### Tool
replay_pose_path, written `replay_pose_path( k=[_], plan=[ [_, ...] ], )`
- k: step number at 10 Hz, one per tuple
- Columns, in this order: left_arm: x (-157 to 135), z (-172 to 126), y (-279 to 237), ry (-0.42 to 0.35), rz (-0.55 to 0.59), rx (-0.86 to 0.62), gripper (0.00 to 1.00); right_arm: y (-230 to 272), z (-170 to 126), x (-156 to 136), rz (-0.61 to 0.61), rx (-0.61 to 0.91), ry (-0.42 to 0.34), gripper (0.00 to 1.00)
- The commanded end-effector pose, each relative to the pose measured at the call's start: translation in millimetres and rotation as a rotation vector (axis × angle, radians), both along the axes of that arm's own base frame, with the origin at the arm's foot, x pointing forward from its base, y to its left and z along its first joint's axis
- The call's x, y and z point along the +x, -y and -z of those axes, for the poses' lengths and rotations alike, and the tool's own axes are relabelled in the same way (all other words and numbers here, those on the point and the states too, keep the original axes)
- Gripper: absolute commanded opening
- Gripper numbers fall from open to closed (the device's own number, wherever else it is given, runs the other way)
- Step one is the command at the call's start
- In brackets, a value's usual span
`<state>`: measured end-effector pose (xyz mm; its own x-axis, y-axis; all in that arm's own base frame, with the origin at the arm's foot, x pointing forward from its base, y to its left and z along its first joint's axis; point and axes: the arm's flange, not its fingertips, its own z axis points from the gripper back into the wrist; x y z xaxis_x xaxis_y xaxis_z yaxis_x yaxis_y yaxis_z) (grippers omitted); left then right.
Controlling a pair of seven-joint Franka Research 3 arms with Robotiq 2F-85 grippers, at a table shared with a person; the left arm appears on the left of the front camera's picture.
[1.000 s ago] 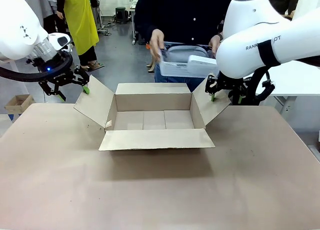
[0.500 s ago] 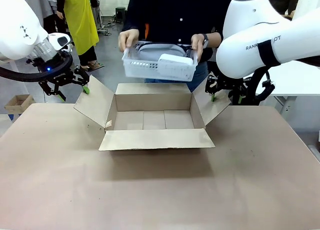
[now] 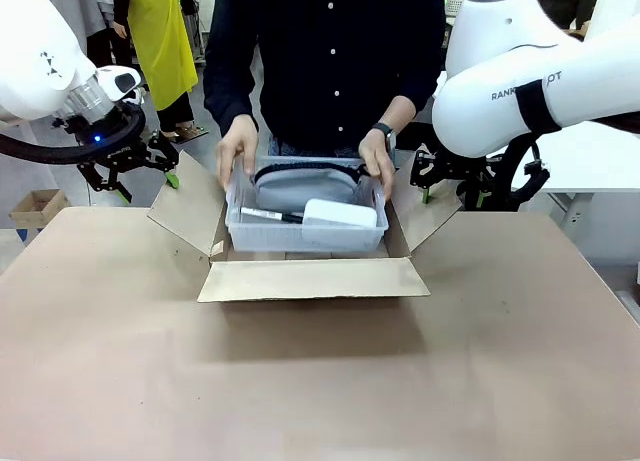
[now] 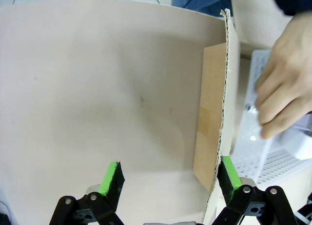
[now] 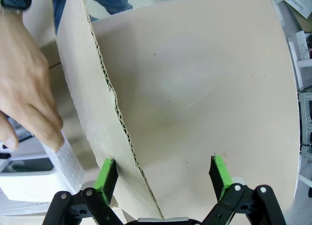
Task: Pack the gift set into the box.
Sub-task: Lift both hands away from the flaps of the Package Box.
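Lowered into the box (image 3: 310, 278): one gift set (image 3: 305, 209), two hands (image 3: 238, 153) holding. Left gripper (image 3: 147, 187), right gripper (image 3: 453, 197): your fingers (image 4: 111, 178) apart, astride side flaps (image 3: 185, 206).

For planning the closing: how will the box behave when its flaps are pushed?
The box is corrugated card, so its flaps likely hinge at the fold yet stay flat. It looks light and may slide on the table. The gift set partly inside should steady it.
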<state>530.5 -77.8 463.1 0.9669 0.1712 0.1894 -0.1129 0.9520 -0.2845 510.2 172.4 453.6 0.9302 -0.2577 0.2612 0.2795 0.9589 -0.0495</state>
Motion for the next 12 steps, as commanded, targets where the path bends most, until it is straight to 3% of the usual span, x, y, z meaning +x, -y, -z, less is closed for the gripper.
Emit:
replay_pose_path(
  k=[1,10,11,12],
  plan=[
    [-0.5,-2.0,-0.1,0.003,-0.015,0.011,1.00,-1.4,-2.0,0.6,0.021,-0.023,0.011,1.00],
    [0.0,0.0,0.0,0.000,0.000,0.000,1.00,0.0,0.0,0.0,0.000,0.000,0.000,1.00],
    [-25.1,-28.5,-14.1,-0.014,0.143,-0.122,1.00,18.7,-34.4,-20.5,-0.066,0.086,0.045,1.00],
    [-51.7,-51.7,-30.8,-0.075,0.224,-0.237,1.00,40.8,-59.3,-37.3,-0.134,0.181,0.023,1.00]
  ],
)
